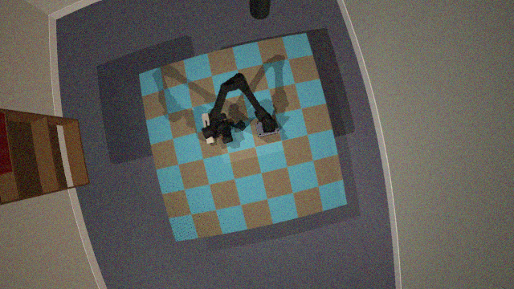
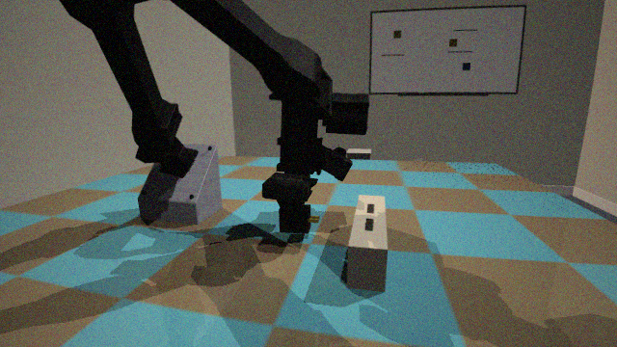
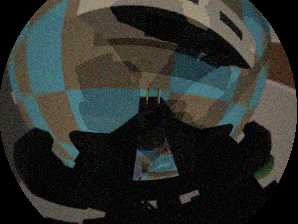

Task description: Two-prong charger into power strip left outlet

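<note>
The largest thing is the table, its flat top checked in bright blue and matte brown squares, crossed by soft-edged shadows. Over it bends the arm, dull black and angular, on a grey wedge-shaped base with a sloping face and small dark dots near its edges.

The strip is a long off-white block with square edges; its upper face has two dark, narrow rectangular recesses, one beyond the other in the exterior view. The gripper points down beside it, partly closed on the charger, a small black block. Its two thin, brass-coloured prongs stick out sideways towards the strip, free of it, with a gap between. They lie level, while the recesses face up.

Farther back on the wall hangs a whiteboard, pale and dark-framed, with small squares and thin lines. From above, the arm hides part of the strip; nothing visible stands between prongs and strip.
</note>
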Motion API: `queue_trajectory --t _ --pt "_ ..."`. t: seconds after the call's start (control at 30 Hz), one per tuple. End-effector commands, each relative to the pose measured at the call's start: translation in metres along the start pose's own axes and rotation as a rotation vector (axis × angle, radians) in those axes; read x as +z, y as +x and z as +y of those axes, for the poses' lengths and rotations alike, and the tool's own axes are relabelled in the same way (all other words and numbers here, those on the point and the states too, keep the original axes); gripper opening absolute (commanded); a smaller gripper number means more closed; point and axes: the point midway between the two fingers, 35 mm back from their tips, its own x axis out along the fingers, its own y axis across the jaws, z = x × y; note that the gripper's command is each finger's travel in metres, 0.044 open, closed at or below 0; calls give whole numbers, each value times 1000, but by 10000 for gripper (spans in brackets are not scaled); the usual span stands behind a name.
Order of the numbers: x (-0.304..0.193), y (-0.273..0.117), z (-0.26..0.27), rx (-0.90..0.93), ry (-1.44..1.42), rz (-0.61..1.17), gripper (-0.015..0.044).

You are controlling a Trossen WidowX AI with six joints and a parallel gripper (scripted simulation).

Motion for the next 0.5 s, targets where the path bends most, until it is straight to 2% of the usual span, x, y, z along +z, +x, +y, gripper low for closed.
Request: queue_trajectory --t 0.0,0.47 --pt "6 -1 0 7 24 -4 0" --pt "21 -1 -2 8 43 -4 0"
